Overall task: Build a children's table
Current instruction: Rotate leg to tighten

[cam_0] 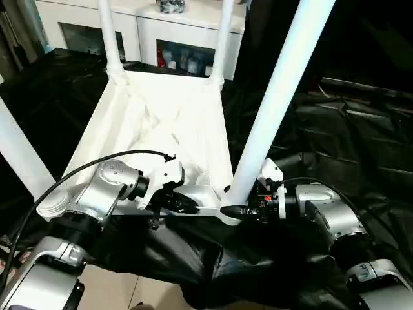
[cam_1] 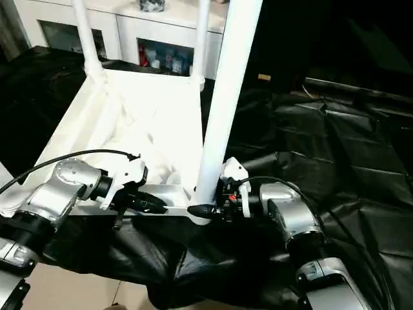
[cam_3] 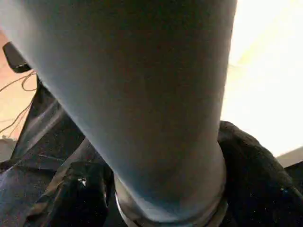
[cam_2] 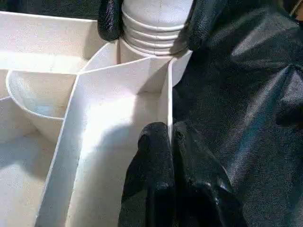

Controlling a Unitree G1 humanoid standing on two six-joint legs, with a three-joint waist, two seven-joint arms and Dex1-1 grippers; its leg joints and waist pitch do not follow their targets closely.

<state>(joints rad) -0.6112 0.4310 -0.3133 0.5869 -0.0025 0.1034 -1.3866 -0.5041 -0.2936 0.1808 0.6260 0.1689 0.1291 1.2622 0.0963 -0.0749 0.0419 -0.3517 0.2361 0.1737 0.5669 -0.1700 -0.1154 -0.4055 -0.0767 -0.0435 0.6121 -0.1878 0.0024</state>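
Observation:
The white tabletop (cam_0: 161, 123) lies underside up on the black drape. Two tube legs stand in its far corners (cam_0: 108, 39) (cam_0: 224, 39), and a third (cam_0: 19, 152) rises at the near left. The near right leg (cam_0: 277, 97) leans up from its corner socket. My right gripper (cam_0: 235, 208) holds it at the base. In the left wrist view its black fingers (cam_2: 110, 19) press both sides of the leg's ribbed end (cam_2: 154, 23). My left gripper (cam_0: 187, 205) is shut on the thin near rim wall (cam_2: 166, 104) of the tabletop, just left of that socket.
The black drape (cam_0: 348, 129) lies wrinkled to the right and hangs over the near edge. A white cabinet (cam_0: 148, 32) stands behind the tabletop. Pale floor (cam_0: 110, 290) shows below the near edge. A black cable (cam_0: 77, 168) loops over my left forearm.

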